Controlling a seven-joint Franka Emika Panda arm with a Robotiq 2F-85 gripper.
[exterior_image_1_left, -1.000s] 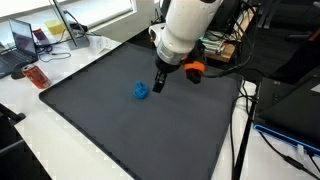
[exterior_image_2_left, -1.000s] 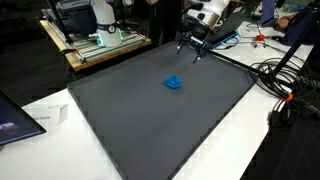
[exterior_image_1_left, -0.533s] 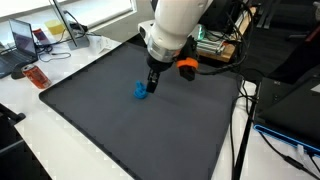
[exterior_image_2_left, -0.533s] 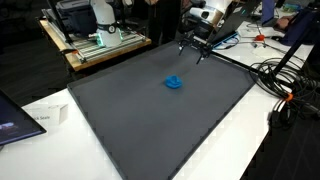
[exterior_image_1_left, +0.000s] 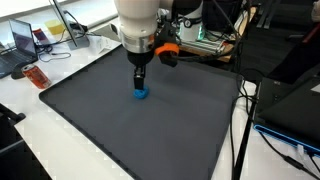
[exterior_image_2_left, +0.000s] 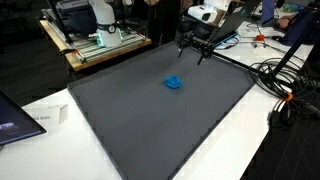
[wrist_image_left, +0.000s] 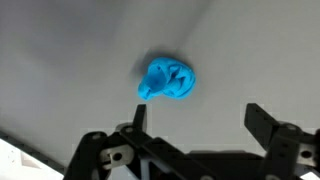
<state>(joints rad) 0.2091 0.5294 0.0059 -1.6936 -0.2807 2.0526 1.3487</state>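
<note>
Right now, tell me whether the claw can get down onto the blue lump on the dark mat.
Probably yes. The claw stands open above the blue lump, which lies alone on the dark mat; nothing is between them, though the lump sits nearer one finger.

A robotics lab: a white robot arm (exterior_image_1_left: 137, 25) with a black gripper (exterior_image_1_left: 140, 86) over a wide dark grey matted worktop (exterior_image_1_left: 120, 130), loose black cables (exterior_image_2_left: 283, 80) trailing beside it, open laptops (exterior_image_1_left: 22, 40) on a white desk (exterior_image_1_left: 72, 55), a metal-framed equipment bench (exterior_image_2_left: 100, 42) behind
</note>
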